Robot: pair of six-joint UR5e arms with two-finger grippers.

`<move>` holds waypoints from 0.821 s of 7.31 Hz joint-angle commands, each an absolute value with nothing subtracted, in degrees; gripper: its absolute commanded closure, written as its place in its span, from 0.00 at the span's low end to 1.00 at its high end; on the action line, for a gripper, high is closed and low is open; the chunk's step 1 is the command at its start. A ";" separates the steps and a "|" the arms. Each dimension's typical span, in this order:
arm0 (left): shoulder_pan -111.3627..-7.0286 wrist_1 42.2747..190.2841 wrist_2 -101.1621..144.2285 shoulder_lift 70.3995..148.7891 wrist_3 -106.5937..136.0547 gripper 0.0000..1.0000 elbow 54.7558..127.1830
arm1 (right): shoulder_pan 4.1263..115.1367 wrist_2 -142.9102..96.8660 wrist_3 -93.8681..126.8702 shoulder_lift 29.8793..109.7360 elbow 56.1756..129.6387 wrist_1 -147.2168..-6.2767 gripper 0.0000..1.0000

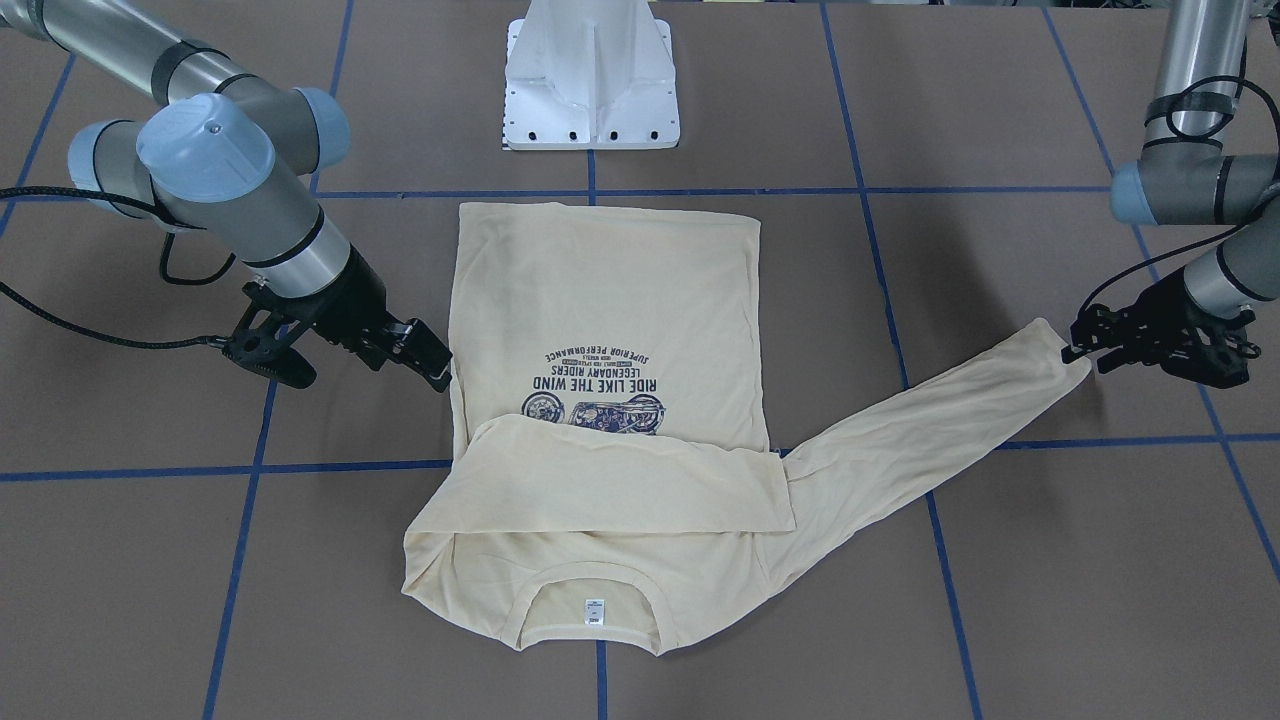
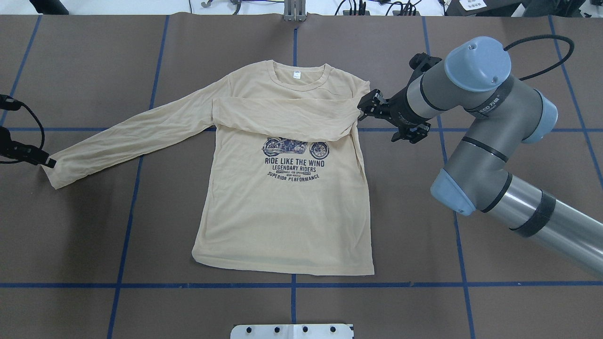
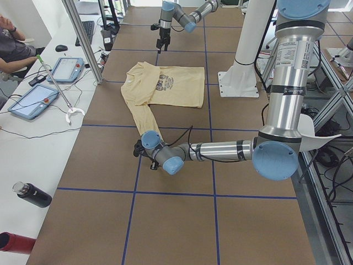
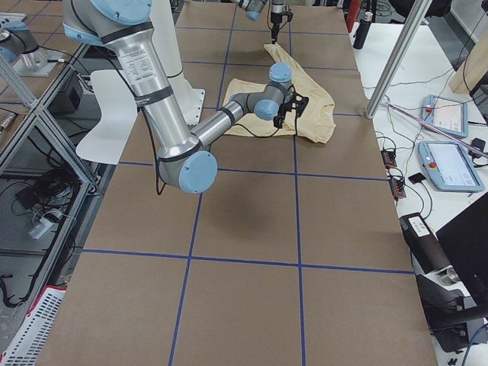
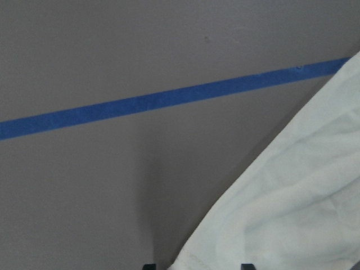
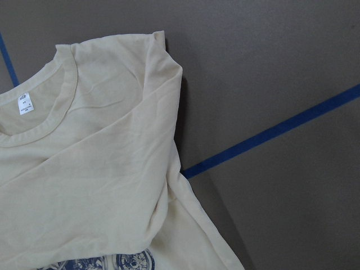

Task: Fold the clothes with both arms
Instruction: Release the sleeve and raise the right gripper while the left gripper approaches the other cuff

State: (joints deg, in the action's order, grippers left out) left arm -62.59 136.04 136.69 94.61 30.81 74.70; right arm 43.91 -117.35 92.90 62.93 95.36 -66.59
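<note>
The cream-yellow T-shirt (image 2: 282,212) lies flat, print up, with its neck label (image 2: 297,74) toward the far edge. One sleeve (image 2: 282,117) is folded across the chest. The other sleeve (image 2: 127,136) stretches out sideways on the table. My right gripper (image 2: 365,110) is open and empty, just off the shirt's shoulder edge; it also shows in the front view (image 1: 432,362). My left gripper (image 1: 1085,352) is at the outstretched sleeve's cuff (image 5: 292,197). In the left wrist view two fingertips stand apart at the bottom edge with the cuff corner between them.
The white pedestal base (image 1: 592,80) stands behind the shirt's hem. Blue tape lines (image 2: 292,284) grid the brown table. In the left side view, tablets (image 3: 30,99) and a bottle (image 3: 33,194) lie on the white side bench, where an operator sits.
</note>
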 commanded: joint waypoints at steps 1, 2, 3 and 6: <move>-62.58 136.05 136.76 94.75 30.50 0.73 74.27 | 43.86 -117.42 92.90 62.93 95.36 -66.53 0.01; -62.58 136.05 136.67 94.75 30.50 0.99 74.18 | 43.86 -117.42 92.90 62.93 95.36 -66.62 0.01; -62.67 136.05 137.02 94.75 30.41 1.00 74.88 | 43.94 -117.42 92.90 62.93 95.45 -66.53 0.01; -62.84 132.74 139.29 94.74 41.30 1.00 87.40 | 45.70 -118.47 92.81 65.37 97.63 -66.45 0.01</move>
